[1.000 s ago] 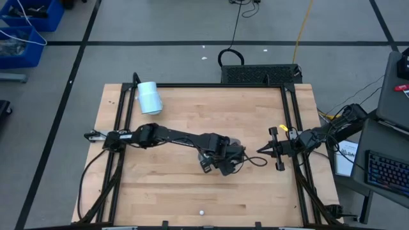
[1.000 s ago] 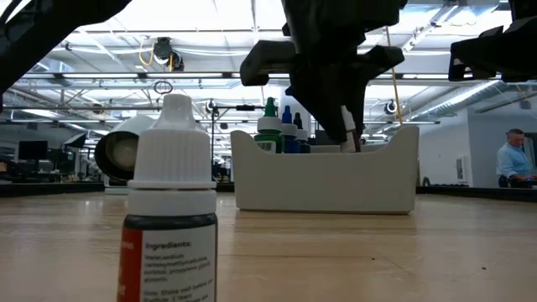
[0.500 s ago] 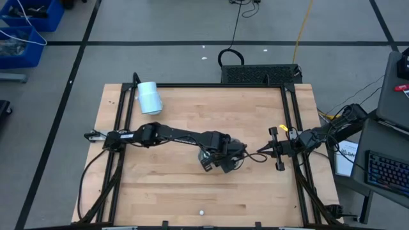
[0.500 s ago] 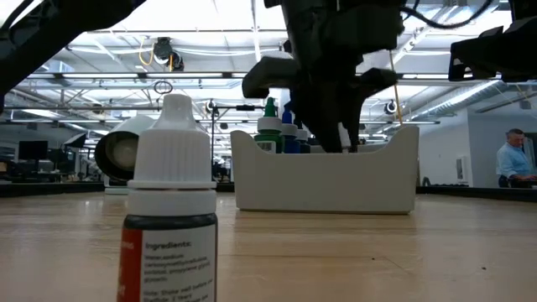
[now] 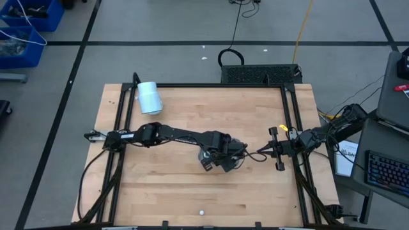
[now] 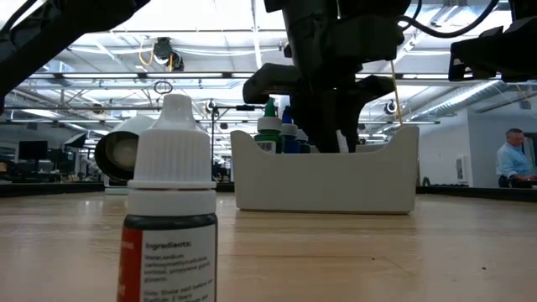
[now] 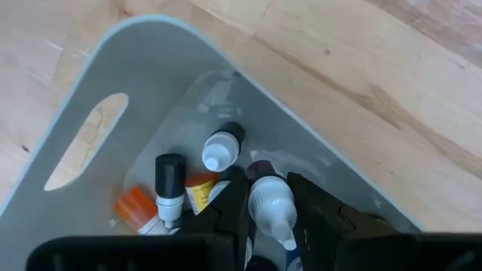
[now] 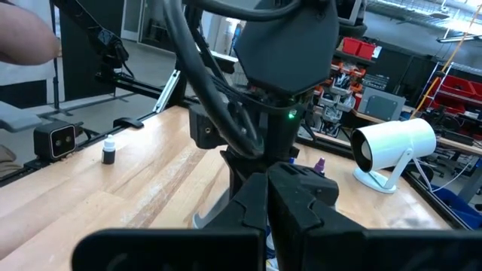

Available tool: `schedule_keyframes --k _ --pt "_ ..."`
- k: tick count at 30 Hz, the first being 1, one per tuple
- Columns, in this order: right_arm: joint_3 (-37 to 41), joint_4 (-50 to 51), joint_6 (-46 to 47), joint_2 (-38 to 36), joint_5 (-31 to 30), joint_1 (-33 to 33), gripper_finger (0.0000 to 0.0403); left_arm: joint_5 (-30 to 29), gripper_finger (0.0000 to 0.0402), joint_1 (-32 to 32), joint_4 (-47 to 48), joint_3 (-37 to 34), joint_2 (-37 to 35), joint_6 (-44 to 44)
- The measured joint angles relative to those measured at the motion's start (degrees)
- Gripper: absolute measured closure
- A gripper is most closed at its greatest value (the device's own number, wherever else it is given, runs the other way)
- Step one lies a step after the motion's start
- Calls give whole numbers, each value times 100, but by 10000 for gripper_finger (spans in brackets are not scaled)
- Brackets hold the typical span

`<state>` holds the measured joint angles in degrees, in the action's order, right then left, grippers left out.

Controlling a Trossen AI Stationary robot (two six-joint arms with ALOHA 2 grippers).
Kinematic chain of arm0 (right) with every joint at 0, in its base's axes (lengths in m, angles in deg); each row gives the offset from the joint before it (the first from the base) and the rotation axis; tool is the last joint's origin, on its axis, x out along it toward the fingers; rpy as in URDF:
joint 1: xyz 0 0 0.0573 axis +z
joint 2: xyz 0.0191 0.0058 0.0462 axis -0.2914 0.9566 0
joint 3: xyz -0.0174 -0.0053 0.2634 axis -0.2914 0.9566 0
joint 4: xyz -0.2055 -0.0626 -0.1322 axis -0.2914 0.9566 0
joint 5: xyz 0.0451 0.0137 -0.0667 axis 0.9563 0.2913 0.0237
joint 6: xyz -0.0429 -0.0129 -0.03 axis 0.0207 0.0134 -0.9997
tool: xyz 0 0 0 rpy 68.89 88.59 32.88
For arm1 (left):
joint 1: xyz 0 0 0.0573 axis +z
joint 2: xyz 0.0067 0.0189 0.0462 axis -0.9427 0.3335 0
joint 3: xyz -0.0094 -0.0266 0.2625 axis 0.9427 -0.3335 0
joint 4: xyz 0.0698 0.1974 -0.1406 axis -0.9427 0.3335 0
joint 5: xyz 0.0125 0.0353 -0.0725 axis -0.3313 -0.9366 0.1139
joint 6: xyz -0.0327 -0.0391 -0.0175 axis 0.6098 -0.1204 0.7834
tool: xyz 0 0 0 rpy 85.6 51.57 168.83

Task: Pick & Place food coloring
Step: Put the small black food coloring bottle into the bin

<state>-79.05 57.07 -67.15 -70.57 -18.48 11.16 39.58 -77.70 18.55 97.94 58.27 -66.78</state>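
Note:
My left gripper [image 7: 267, 182] reaches down into the grey tray [image 6: 327, 180], shut on a white-capped food coloring bottle [image 7: 269, 205]. Several more bottles lie in the tray [image 7: 98, 83]: two white-capped dark ones [image 7: 222, 147] and an orange one [image 7: 134, 207]. Green and blue tops [image 6: 270, 122] rise above the tray's rim. One lone bottle [image 6: 172, 210] stands upright near the table's front edge [image 5: 201, 212]. My right gripper [image 5: 264, 151] waits shut and level at the table's right side, pointing at the tray. My left gripper pinches the bottle's white cap [image 7: 265, 197] between its two fingers [image 7: 235, 197], coming from above and pointing steeply down. The bottle's dark body [image 7: 260, 170] reaches past the fingertips, lower into the tray. Whether it rests on the tray's floor, I cannot tell.
A large white cylinder [image 5: 148, 97] lies at the table's far left corner. Black rails [image 5: 116, 128] run along both sides of the wooden table. Bare wood lies between the tray and the front edge. A person [image 6: 512, 159] stands far off in the room.
My left gripper has sunk a little with the bottle, from just above the tray's rim to down inside the tray, and has rolled slightly. Only a bit of the bottle's white part now shows above the tray wall in the low view.

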Motion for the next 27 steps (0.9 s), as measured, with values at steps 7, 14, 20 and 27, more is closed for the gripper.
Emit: schedule_keyframes --k 7,14,20,27 --pt "0 4 2 2 0 0 403 -22 319 18 -47 -217 7 -65" --pt "0 -4 2 2 0 2 403 -166 318 16 -54 -315 15 -103" --pt "0 -3 0 2 0 1 403 -164 318 16 -70 -315 13 -108" --pt "0 -2 0 2 0 0 403 -116 318 16 -153 -315 13 -105"
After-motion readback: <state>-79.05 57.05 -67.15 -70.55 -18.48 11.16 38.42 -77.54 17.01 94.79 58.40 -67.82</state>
